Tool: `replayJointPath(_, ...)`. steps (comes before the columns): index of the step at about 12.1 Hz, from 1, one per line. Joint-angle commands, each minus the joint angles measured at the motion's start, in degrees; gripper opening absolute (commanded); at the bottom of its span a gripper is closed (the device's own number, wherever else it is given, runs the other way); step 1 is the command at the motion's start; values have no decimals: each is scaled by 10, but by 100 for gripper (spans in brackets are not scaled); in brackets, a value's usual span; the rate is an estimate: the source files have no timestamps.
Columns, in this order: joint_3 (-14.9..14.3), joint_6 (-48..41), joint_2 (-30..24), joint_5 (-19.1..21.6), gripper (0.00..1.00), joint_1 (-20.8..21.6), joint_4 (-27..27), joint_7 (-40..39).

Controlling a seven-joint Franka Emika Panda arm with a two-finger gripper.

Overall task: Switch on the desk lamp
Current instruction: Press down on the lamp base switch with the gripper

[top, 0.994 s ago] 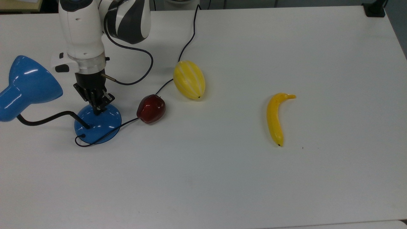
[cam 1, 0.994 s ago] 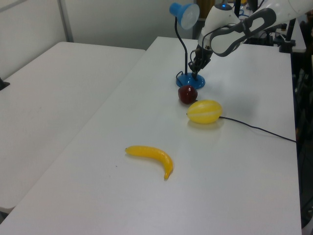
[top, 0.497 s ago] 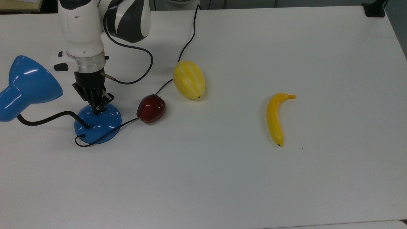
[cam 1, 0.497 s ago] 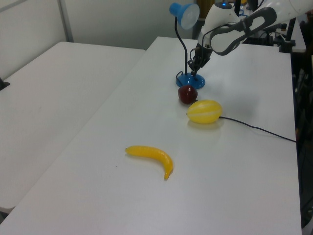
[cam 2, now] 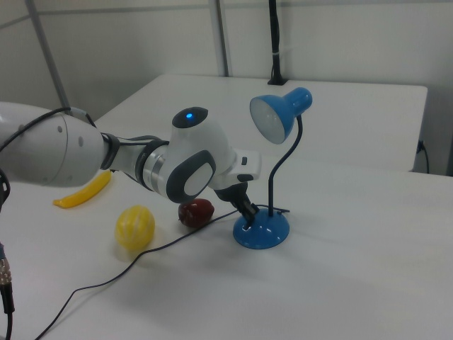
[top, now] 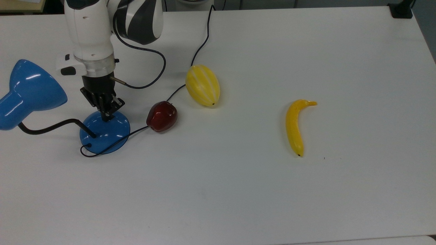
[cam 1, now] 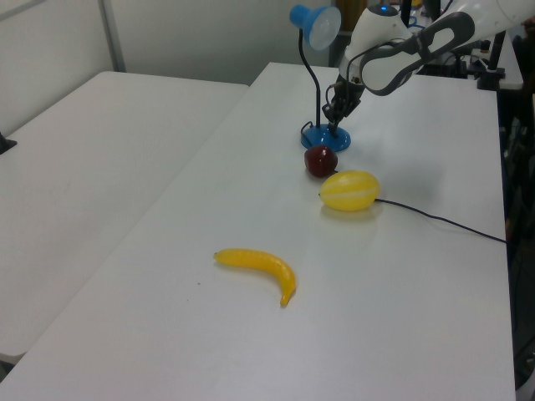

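Observation:
The desk lamp stands at the top view's left, with a glossy blue cone shade (top: 32, 90), a bent black gooseneck (top: 51, 127) and a round blue base (top: 110, 134). My gripper (top: 106, 116) points down with its fingers shut together, tips on the far part of the base's dome. In the right view the gripper (cam 2: 249, 213) touches the base (cam 2: 267, 232) just left of the gooseneck, below the shade (cam 2: 279, 117). In the left view the gripper (cam 1: 335, 125) meets the base (cam 1: 322, 139). The switch is hidden under the fingertips.
A red apple (top: 162, 116) lies just right of the base on the lamp's black cord (top: 138, 130). A yellow striped melon (top: 202, 85) sits beyond it, and a banana (top: 295, 126) lies further right. A black arm cable (top: 150, 78) loops beside the wrist.
The gripper has shifted slightly to the top view's right and stays with its tips on the lamp base. The lamp and fruit have not moved.

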Motion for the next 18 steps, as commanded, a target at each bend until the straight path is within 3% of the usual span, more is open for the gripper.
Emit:
replayJointPath(1, -3, -6, -25, -10, 0, 9, -32, 6)
replayJointPath(18, -3, 41, 30, -19, 0, 5, -15, 5)
